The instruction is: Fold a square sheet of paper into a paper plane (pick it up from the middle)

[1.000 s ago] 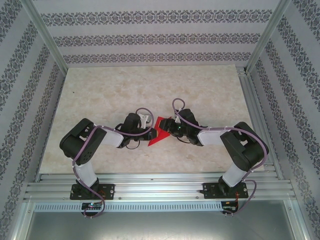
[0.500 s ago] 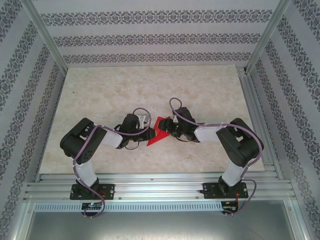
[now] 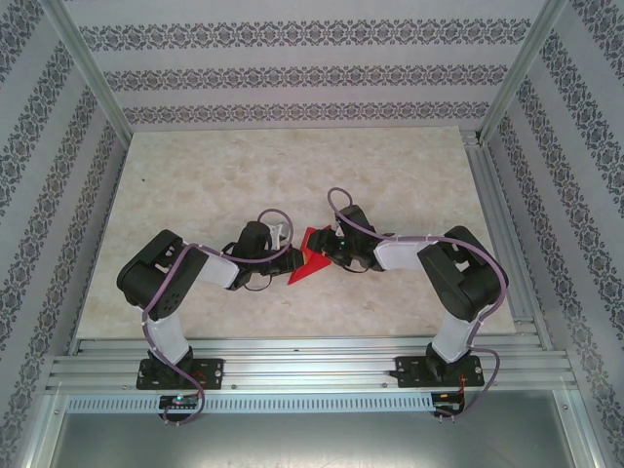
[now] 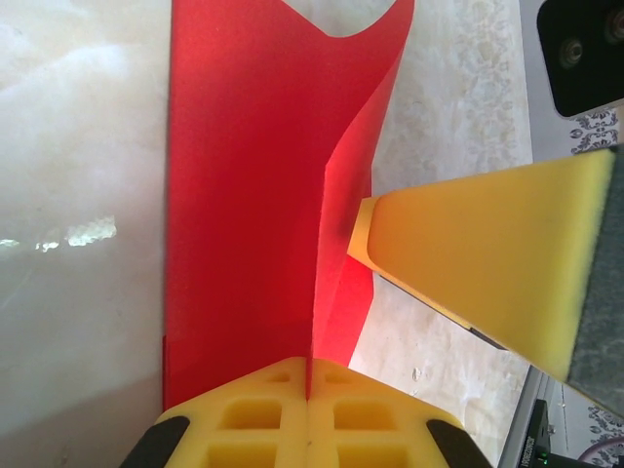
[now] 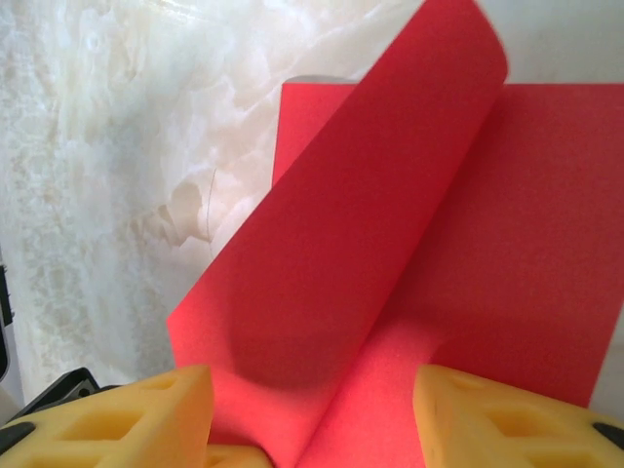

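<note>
The square sheet of paper (image 3: 304,265) is bright red and lies mid-table between both grippers, partly folded. In the left wrist view the paper (image 4: 244,195) has one flap standing up from a crease, and my left gripper (image 4: 309,378) is shut on that flap's near edge. A yellow finger (image 4: 478,263) of the right gripper presses the flap from the right. In the right wrist view the paper (image 5: 390,273) curls over in a loose roll, and my right gripper (image 5: 312,414) is open with the sheet between its pads. From above, the left gripper (image 3: 292,256) and right gripper (image 3: 328,255) nearly meet.
The pale marble tabletop (image 3: 292,175) stretches far and to both sides. An aluminium rail (image 3: 312,370) runs along the near edge by the arm bases. Patterned walls and slanted frame posts (image 3: 88,68) enclose the table.
The right arm has pushed left, its gripper moving further onto the paper towards the left gripper. The left arm and its hold on the paper are unchanged.
</note>
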Tool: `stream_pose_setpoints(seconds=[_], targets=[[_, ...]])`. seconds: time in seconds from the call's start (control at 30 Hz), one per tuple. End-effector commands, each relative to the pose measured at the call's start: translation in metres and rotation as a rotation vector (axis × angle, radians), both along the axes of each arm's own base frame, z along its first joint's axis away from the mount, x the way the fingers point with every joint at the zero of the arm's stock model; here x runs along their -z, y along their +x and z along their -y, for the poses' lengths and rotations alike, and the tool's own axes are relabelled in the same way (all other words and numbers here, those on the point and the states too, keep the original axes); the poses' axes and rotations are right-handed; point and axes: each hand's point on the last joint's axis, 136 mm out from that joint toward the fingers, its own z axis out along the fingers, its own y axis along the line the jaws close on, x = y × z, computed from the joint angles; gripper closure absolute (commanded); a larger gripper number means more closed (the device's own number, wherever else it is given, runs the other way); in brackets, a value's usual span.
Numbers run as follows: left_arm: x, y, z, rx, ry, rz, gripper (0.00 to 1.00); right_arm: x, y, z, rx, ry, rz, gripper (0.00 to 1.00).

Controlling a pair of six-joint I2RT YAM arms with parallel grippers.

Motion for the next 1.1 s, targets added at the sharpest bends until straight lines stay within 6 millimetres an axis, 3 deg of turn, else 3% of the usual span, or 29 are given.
stream_pose_setpoints(seconds=[0.0, 0.47, 1.07], targets=[[-0.008, 0.004, -0.001, -0.007, -0.041, 0.014, 0.96, 0.021, -0.002, 0.011, 0.048, -0.093, -0.056, 0.43], [-0.003, -0.002, -0.004, 0.006, -0.028, -0.002, 0.80, 0.053, -0.015, 0.024, 0.107, -0.255, -0.156, 0.48], [-0.023, -0.005, -0.029, -0.028, 0.065, 0.076, 0.64, 0.070, -0.026, 0.044, 0.169, -0.345, -0.216, 0.50]])
